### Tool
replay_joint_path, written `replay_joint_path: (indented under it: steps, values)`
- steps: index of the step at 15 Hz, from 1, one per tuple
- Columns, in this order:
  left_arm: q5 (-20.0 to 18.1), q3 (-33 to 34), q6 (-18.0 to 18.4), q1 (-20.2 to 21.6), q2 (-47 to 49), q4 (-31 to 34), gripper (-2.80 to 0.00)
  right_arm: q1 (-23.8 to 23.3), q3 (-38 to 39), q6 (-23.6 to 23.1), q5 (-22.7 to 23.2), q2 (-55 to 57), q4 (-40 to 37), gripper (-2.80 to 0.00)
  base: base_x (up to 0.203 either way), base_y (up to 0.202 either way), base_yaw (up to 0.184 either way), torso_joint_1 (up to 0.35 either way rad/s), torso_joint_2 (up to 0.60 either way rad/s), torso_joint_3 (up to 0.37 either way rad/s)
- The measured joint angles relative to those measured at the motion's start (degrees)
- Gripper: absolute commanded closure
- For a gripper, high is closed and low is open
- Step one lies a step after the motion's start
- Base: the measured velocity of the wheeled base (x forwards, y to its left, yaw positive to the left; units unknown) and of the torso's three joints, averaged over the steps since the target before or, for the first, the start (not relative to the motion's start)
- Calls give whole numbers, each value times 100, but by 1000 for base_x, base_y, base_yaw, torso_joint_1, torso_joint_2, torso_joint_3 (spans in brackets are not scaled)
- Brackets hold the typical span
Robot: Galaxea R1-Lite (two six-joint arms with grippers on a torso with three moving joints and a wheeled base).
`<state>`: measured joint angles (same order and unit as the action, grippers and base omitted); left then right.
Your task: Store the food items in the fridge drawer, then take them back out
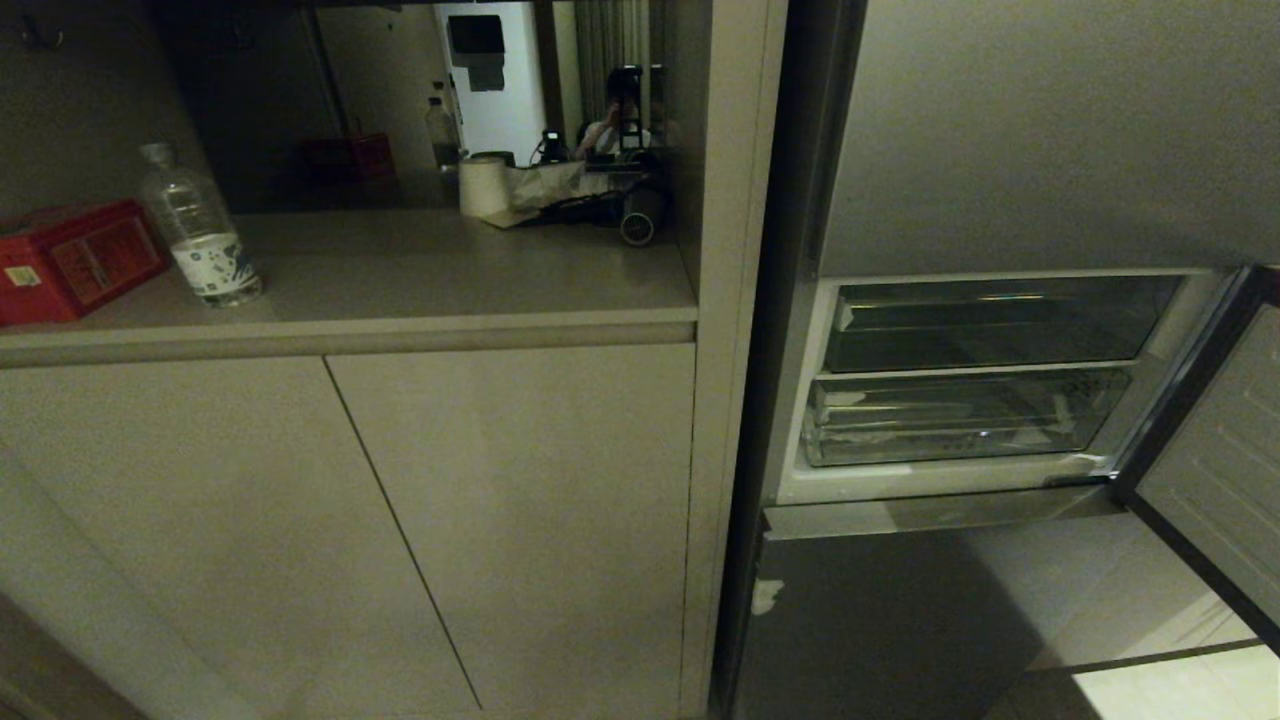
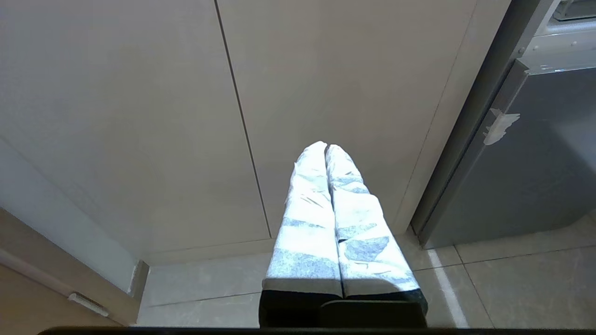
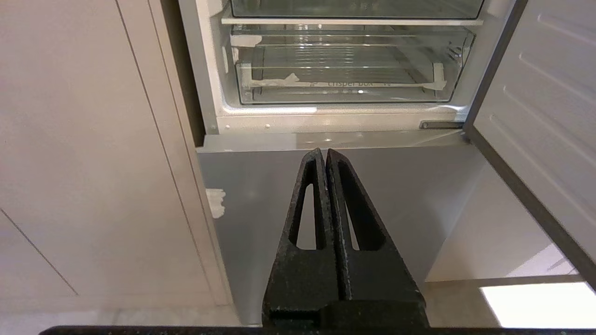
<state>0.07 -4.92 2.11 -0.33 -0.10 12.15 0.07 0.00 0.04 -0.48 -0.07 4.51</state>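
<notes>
A tall grey fridge stands with its middle door swung open to the right, beside pale cabinets topped by a bench. Inside, low down, sits the fridge drawer — clear, ribbed, with tape scraps at its front corners, its long axis running side to side, pushed in. No food items show in any view. The right gripper, fingers pressed together, points straight at the fridge with the drawer above and ahead — the nearer arm. The left gripper, fingers also pressed together, faces the cabinets.
</notes>
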Motion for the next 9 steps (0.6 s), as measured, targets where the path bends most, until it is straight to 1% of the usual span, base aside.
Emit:
replay_joint_path:
  steps: [4, 6, 7, 9]
  values:
    - [0, 0, 0, -2, 0, 2, 0, 0, 0, -120, 21, 73, -41, 0, 0, 0, 0, 0, 0, 0]
    - [0, 0, 0, -2, 0, 0, 0, 6, -28, -84, 105, 418, -27, 0, 0, 0, 0, 0, 0, 0]
    - [0, 0, 0, -2, 0, 2, 0, 17, -192, 3, 232, 739, -7, 0, 0, 0, 0, 0, 0, 0]
    - [0, 0, 0, -2, 0, 2, 0, 26, -682, 230, 638, 1621, 22, 0, 0, 0, 0, 0, 0, 0]
